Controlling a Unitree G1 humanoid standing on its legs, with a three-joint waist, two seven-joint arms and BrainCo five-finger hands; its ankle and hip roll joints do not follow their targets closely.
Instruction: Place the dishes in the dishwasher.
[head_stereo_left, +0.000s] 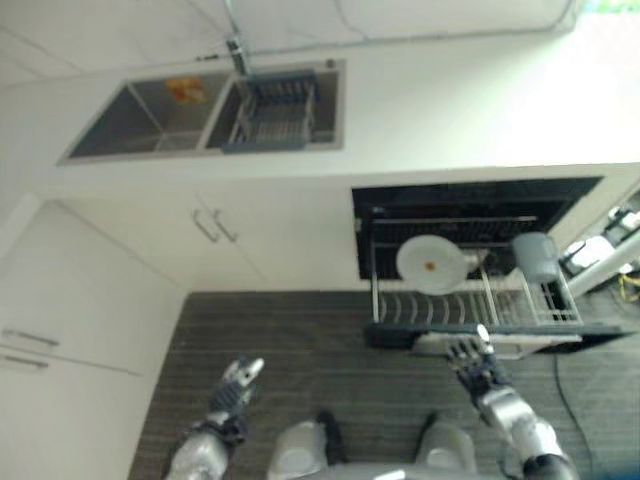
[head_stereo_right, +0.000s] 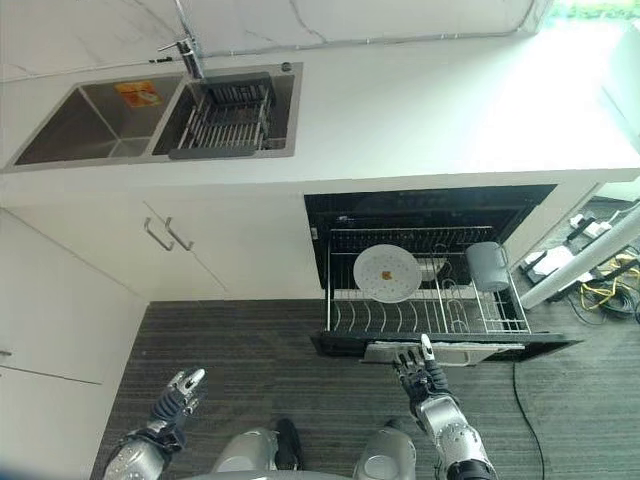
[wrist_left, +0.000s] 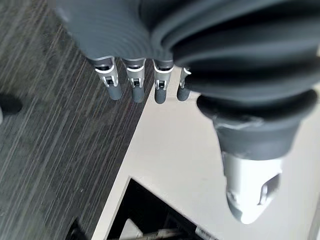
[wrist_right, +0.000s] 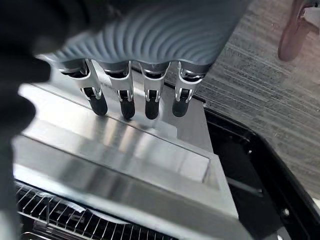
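Observation:
The dishwasher drawer (head_stereo_right: 430, 310) stands pulled out under the counter, its wire rack showing. A white round plate (head_stereo_right: 387, 272) stands on edge in the rack, and a grey cup (head_stereo_right: 487, 266) sits at the rack's right end. My right hand (head_stereo_right: 415, 372) is at the drawer's steel front panel (wrist_right: 130, 150), open, with straight fingers (wrist_right: 125, 95) whose tips rest on the panel. My left hand (head_stereo_right: 180, 392) hangs open over the floor at the lower left, holding nothing.
A double sink (head_stereo_right: 90, 120) with a wire basket (head_stereo_right: 225, 120) is set in the white counter (head_stereo_right: 430, 110) at the back left. White cabinet doors with handles (head_stereo_right: 165, 235) stand left of the dishwasher. Cables (head_stereo_right: 600, 290) lie on the floor at the right.

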